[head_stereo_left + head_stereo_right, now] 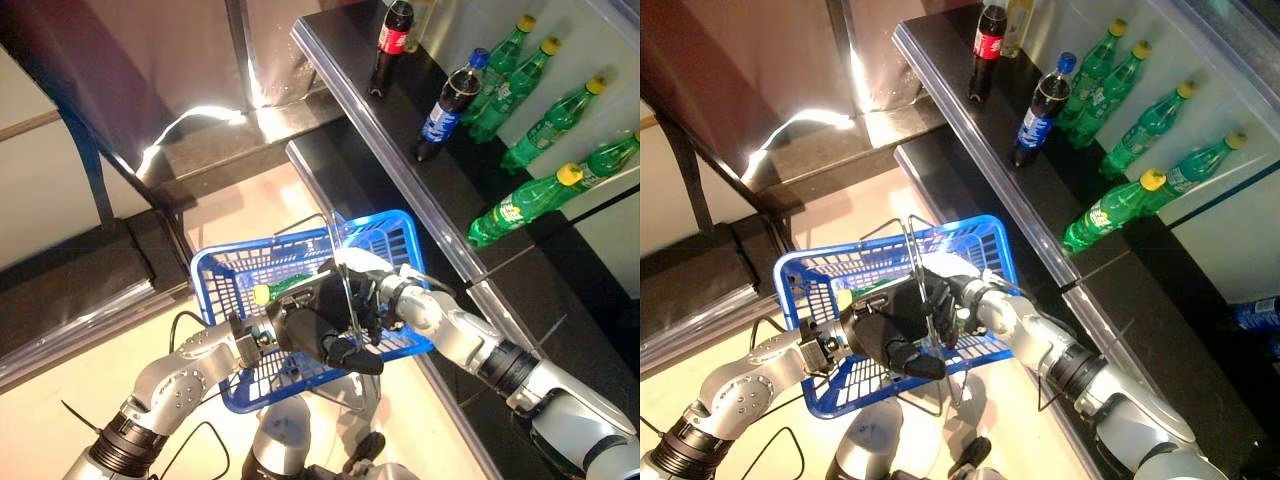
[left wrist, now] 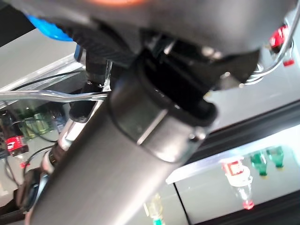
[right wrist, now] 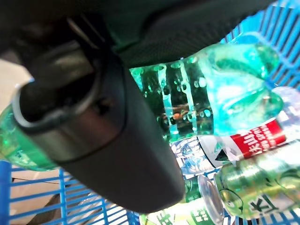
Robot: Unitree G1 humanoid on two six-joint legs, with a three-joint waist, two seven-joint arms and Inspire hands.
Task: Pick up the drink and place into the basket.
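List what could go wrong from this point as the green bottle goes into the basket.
1. The basket already holds bottles, seen in the right wrist view, so the green bottle in the right hand may land on them and roll.
2. The left hand holds the wire handle; added weight could tip the basket.

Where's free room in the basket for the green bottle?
Bare mesh at the basket's left end, beyond the yellow-capped bottle. Crowded under the right hand, shut on the green bottle: other bottles lie there.
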